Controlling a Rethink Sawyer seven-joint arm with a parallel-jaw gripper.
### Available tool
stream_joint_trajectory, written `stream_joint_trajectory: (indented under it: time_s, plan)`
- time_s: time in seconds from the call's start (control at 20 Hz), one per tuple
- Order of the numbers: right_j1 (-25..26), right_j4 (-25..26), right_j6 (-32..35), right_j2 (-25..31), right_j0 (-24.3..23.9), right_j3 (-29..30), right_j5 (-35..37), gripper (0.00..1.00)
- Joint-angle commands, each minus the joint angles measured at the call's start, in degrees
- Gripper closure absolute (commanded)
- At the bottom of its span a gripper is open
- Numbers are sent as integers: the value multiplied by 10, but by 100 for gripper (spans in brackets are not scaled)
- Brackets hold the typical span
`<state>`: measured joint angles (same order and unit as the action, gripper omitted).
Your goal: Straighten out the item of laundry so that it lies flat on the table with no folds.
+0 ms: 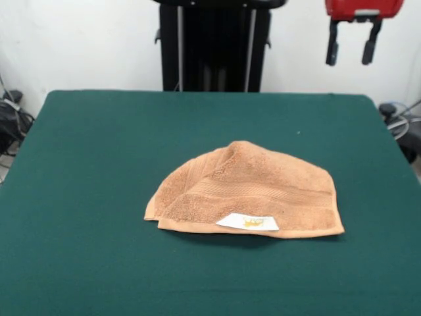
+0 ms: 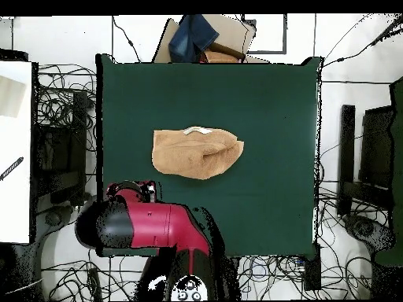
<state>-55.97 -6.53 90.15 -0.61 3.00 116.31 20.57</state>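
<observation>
The orange-tan towel (image 1: 247,187) lies near the middle of the dark green table (image 1: 99,164). It is folded over itself into a dome shape, with a straight near edge and a rounded far side. A woven band runs across it, and its white label with a yellow mark (image 1: 248,222) sits at the near edge. In the overhead view the towel (image 2: 197,153) shows the label (image 2: 197,130) on the side away from the robot. My gripper (image 1: 352,45) hangs open and empty, high at the far right, well clear of the towel. In the overhead view it (image 2: 132,189) is over the left part of the table.
The black pedestal (image 1: 214,46) stands behind the table's far edge. The red arm (image 2: 157,226) reaches over the robot-side edge. Cables (image 1: 13,122) lie on the floor round the table. A cardboard box with blue cloth (image 2: 201,35) sits past the opposite edge.
</observation>
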Motion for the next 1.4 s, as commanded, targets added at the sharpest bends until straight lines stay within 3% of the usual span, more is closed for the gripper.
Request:
stream_joint_trajectory:
  time_s: [0.05,0.9,1.25,1.4]
  plan:
    - [37,-32,147,-10,8,-32,72,0]
    - [65,-28,154,-29,18,-59,120,0]
    - [105,-25,153,-28,35,-118,108,0]
    - [121,-39,128,8,14,-119,104,0]
